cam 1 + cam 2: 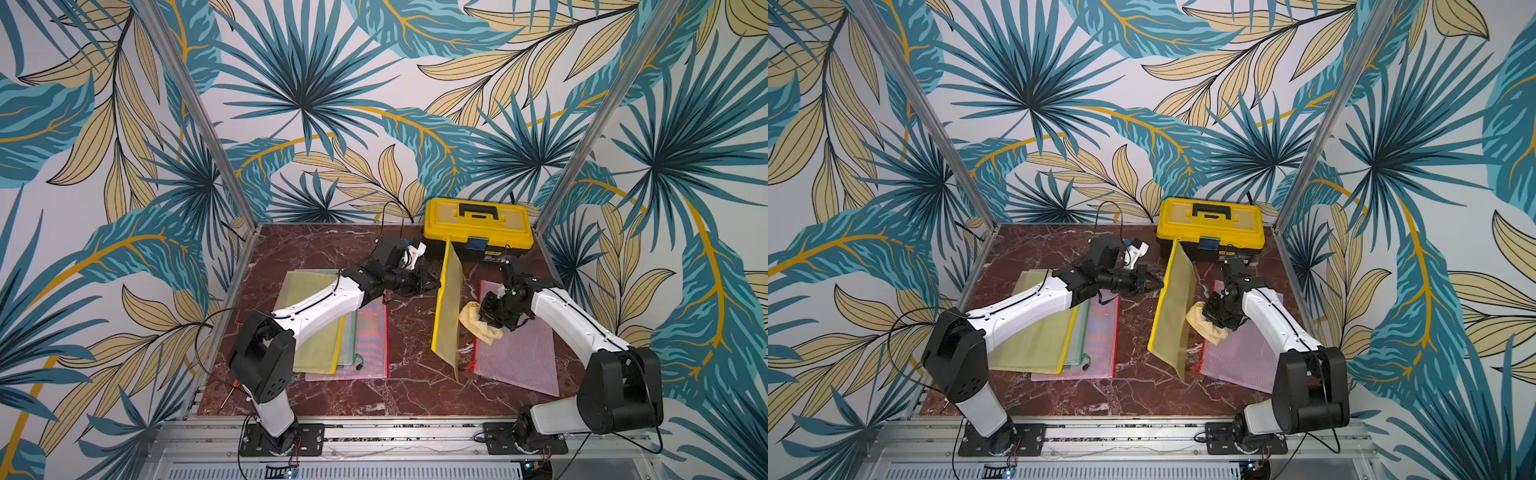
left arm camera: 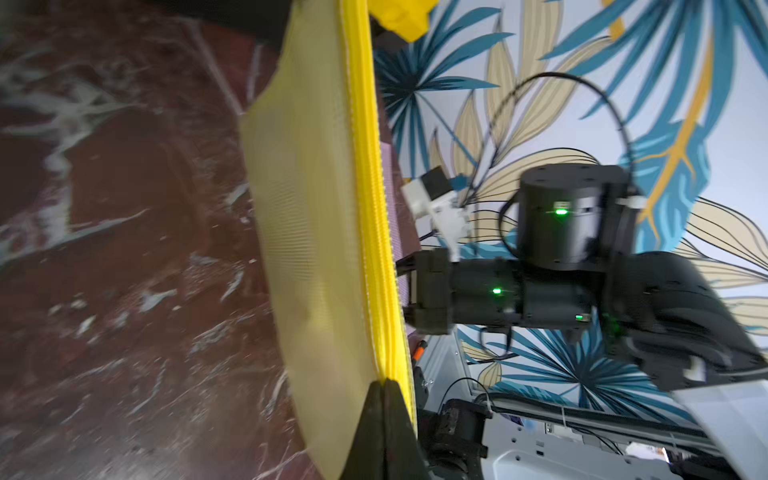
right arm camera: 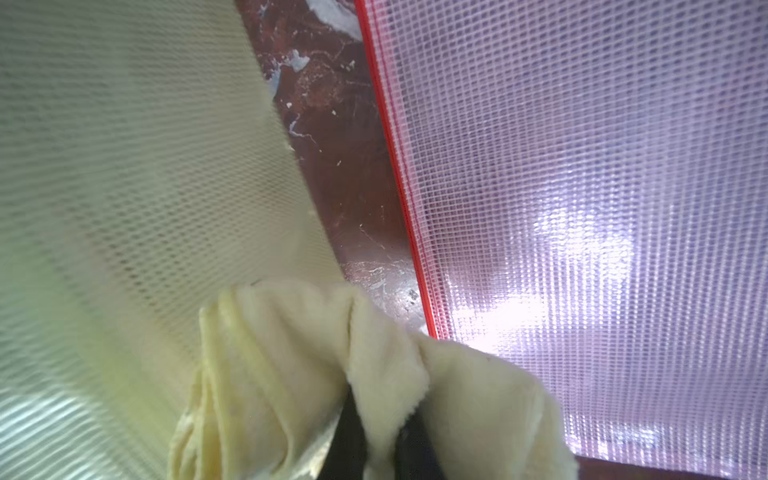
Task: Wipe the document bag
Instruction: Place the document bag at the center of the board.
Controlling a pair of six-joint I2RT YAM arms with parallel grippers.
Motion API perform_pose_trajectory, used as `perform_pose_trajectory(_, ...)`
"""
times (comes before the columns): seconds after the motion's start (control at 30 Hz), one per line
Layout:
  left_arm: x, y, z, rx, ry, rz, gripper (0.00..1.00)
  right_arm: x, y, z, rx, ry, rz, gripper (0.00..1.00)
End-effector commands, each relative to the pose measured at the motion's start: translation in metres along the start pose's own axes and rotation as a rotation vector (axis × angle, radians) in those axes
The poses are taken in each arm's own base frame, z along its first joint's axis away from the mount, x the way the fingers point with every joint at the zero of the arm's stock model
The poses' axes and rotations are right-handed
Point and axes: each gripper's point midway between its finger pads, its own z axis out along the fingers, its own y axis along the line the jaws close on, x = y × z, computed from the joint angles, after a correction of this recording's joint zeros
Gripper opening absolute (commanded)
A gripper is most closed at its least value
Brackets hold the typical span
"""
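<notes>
Right now the left claw [image 1: 436,285] is pinched tight on the zip edge of the yellow translucent mesh document bag [image 1: 451,307], holding it upright over the red-brown marbled worktop [image 1: 409,390], between the two claws. The right claw [image 1: 486,321] is clamped on a crumpled cream cloth [image 1: 469,318] that touches the bag's near face. A flat pink mesh pouch [image 1: 519,357] lies under this claw; a yellow-and-black plastic toolbox [image 1: 478,224] sits beyond both.
</notes>
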Motion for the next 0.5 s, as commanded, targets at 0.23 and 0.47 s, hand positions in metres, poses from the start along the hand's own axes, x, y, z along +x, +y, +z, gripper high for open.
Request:
perform_pose_trajectory(0.23, 0.042, 0.115, -0.012, -0.227, 0.036, -0.102, 0.00, 0.036, 0.043, 0.044, 0.043, 0.121, -0.169, 0.00)
perform_pose_trajectory(0.47, 0.051, 0.124, -0.013, -0.246, 0.049, -0.095, 0.19, 0.049, 0.038, 0.088, 0.089, 0.200, -0.153, 0.00)
